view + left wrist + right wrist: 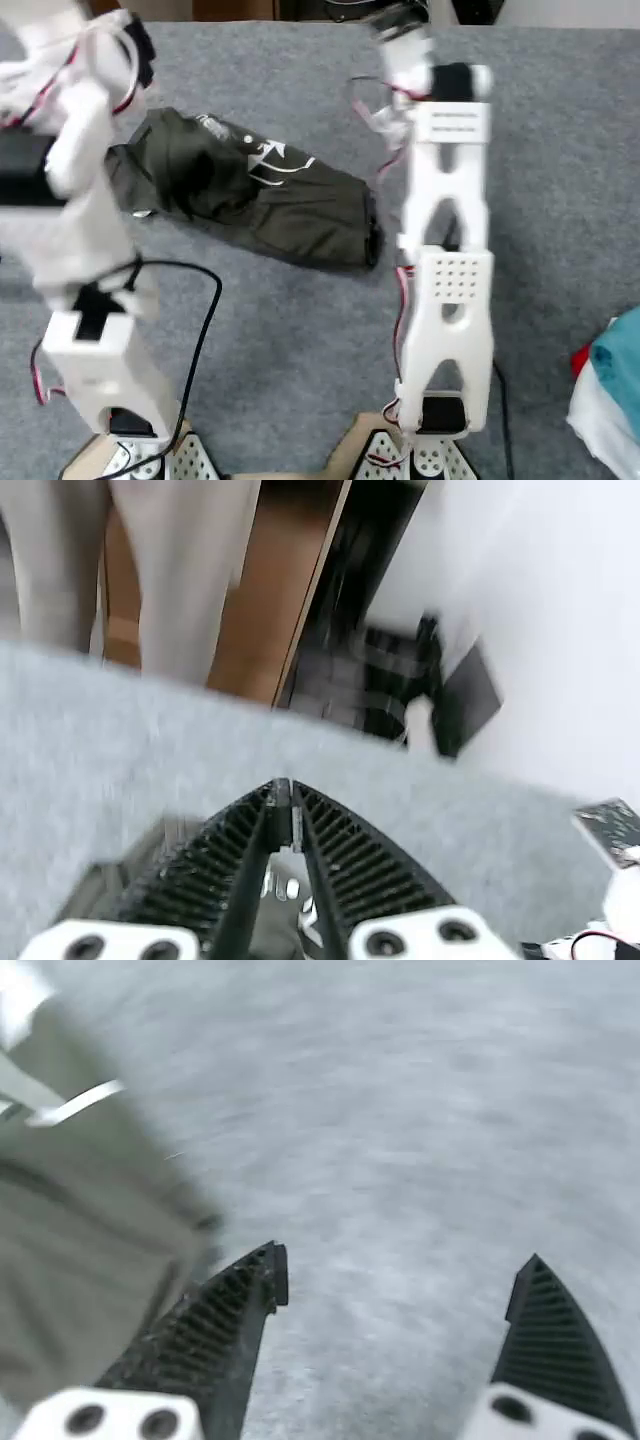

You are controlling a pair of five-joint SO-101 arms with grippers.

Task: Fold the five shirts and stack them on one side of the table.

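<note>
The dark green cloth shirt (pixel 250 195) with a white print lies loosely bunched on the grey carpet-like table (pixel 560 150), a bit left of the middle. In the high view its long side runs from about 10 o'clock down to 4 o'clock. The right arm's gripper (pixel 405 1260) has its jaws wide apart with nothing between them. The shirt's edge sits just beside one jaw, on the 9 o'clock side of that arm. The left arm's gripper (pixel 283 792) has its jaws pressed together at the tips, with nothing caught there. It is lifted and points out over the far edge of the table. So the right gripper seems better placed to take the shirt's near end. The shirt's 10 o'clock end is hidden under the left arm in the high view. Both grippers are blurred there, so the right one may be higher above the cloth than it looks. At 4 o'clock, a pile of folded shirts (pixel 612 390) in teal, white and red is cut off by the edge.
</note>
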